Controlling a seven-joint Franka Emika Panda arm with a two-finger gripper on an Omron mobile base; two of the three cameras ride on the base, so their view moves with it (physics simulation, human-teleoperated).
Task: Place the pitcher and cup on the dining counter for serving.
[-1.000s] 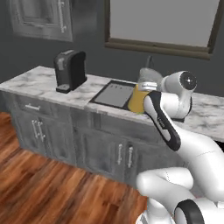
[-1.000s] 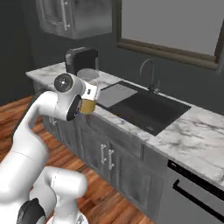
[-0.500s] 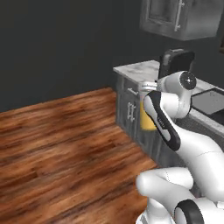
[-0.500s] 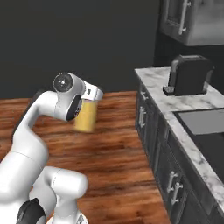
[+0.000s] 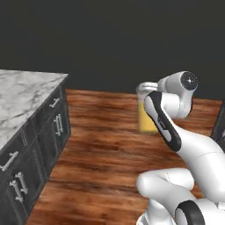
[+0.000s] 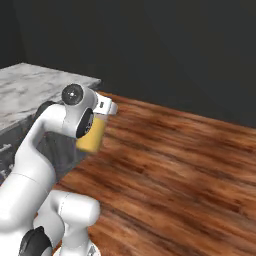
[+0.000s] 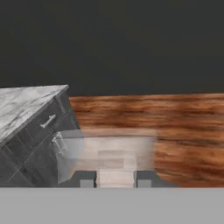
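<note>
The pitcher (image 5: 146, 117), a clear glass vessel with orange-yellow liquid, hangs upright in the air over the wooden floor. My gripper (image 5: 148, 86) is shut on its handle from the side. From the right base view the pitcher (image 6: 91, 138) sits just under the hand of the gripper (image 6: 107, 106). In the hand view the pitcher's clear rim (image 7: 107, 148) lies right above my gripper (image 7: 114, 181). The dining counter (image 5: 24, 94), marble over dark drawers, stands to the left, apart from the pitcher. The cup is out of view.
Dark drawer fronts with metal handles (image 5: 58, 125) face the wooden floor (image 5: 101, 154). A dark wall (image 5: 110, 39) closes the far side. The dining counter's corner (image 6: 92, 80) reaches in behind my arm, and open floor (image 6: 185, 165) spreads to the right.
The whole picture has swung round as the base turned: the sink counter and black machine have left the views and the marble island has come in. The pitcher stays in my gripper.
</note>
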